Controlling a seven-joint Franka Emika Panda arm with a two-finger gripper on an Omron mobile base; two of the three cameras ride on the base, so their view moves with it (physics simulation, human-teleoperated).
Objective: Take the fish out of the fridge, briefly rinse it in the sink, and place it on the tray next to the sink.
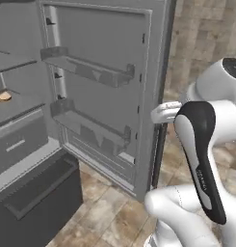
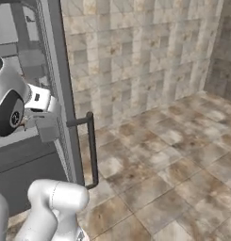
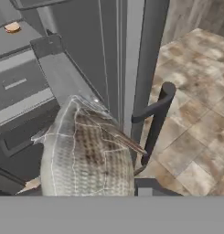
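Item: fish (image 3: 88,153), pale, scaled, silvery-tan. Location: directly in front of the hand camera, large in the hand view, apparently carried by the gripper; the fingertips are hidden behind it, so the jaw gap cannot be read, though a narrow hold on the fish is the likely state.

Surroundings: open fridge (image 1: 23,120) ahead and to the hand's left; its door (image 3: 127,68) and dark door handle (image 3: 155,119) just beside the fish.

Risks, judged: swinging toward the sink could knock the fish against the door edge or handle; a slippery body may slide out.

Markings: no legible writing.
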